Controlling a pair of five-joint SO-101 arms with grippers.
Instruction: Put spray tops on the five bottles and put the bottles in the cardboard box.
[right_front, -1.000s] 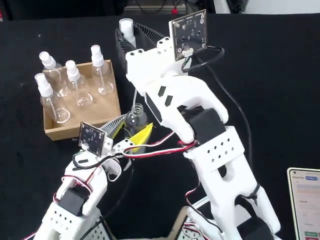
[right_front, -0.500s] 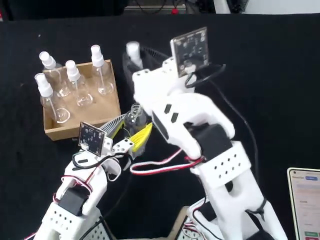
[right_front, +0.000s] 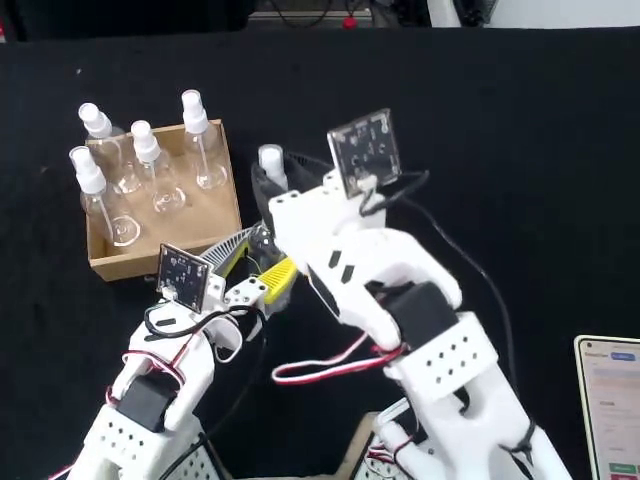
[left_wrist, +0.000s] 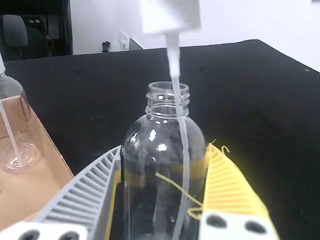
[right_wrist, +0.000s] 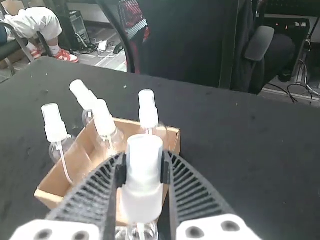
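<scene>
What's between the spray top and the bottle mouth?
Only the dip tube, hanging from the spray top and running down into the open bottle. Otherwise open air. Left wrist view shows it.

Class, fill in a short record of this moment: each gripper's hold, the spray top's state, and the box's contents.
left gripper: shut on the open bottle, beside the cardboard box
right gripper: shut on the spray top, above the bottle's neck
spray top: tube inside the neck, cap not yet seated
cardboard box: four capped bottles inside
</scene>
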